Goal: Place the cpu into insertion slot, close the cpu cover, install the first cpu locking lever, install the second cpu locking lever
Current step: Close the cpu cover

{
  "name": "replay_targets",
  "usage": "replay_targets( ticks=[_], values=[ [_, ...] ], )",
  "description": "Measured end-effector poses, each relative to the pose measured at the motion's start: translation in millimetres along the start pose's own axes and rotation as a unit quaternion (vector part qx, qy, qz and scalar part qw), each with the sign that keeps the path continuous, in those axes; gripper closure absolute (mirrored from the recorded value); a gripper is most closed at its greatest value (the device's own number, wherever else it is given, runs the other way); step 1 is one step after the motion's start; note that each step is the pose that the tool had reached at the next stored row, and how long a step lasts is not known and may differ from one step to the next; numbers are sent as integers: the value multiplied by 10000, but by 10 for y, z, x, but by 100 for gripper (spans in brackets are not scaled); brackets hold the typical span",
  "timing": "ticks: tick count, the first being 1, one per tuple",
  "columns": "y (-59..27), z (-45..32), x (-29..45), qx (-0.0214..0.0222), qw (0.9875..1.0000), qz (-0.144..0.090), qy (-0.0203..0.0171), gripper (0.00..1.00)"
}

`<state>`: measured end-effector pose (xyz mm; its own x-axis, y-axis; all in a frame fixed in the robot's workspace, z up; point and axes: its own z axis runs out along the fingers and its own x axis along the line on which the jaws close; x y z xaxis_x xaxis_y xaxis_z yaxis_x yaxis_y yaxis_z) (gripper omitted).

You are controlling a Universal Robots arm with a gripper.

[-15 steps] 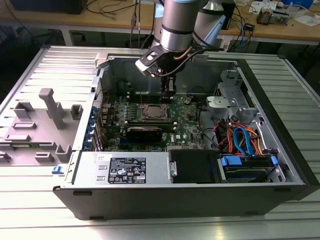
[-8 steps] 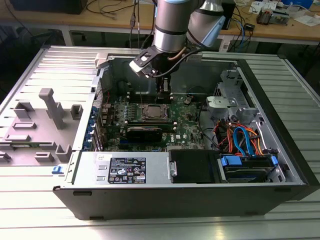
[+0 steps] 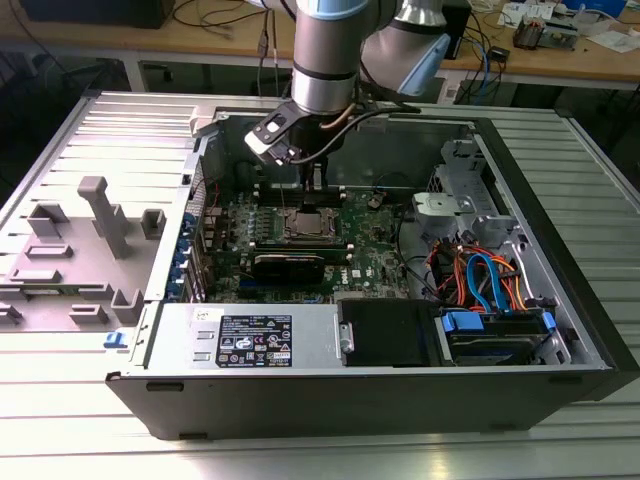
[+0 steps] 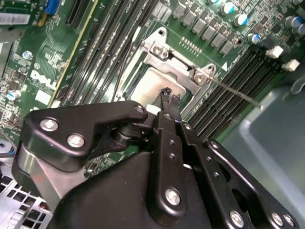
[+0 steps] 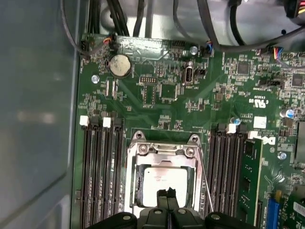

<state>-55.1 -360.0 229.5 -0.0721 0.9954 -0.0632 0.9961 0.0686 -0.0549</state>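
Observation:
The cpu point(image 5: 162, 179) lies in the insertion slot point(image 3: 305, 226), its silver-grey top showing through the window of the cpu cover point(image 5: 164, 149). The cover lies flat over the slot on the green motherboard point(image 5: 157, 102). My gripper point(image 5: 166, 194) hangs right over the cpu's edge, its two black fingers pressed together with nothing between them. In the second wrist view the fingertips point(image 4: 167, 98) point down at the cpu point(image 4: 152, 83). A thin metal locking lever point(image 5: 205, 183) runs along one side of the slot and sticks out past the cover point(image 4: 236, 92). In the exterior view the gripper point(image 3: 313, 188) stands above the slot.
Black memory slots point(image 5: 101, 171) flank the socket on both sides. The computer case's grey wall point(image 5: 38, 109) stands close by. Metal brackets, a black block point(image 3: 385, 332) and bundles of coloured cables point(image 3: 480, 280) fill the case at the exterior view's right.

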Motion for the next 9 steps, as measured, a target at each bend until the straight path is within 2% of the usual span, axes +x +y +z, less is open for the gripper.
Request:
replay_targets(
  ticks=[3, 9],
  values=[
    [-45, 47, 6, -32, 10000, -43, -4, 89],
    [-113, 113, 7, -53, 9999, -142, -10, 89]
  ],
)
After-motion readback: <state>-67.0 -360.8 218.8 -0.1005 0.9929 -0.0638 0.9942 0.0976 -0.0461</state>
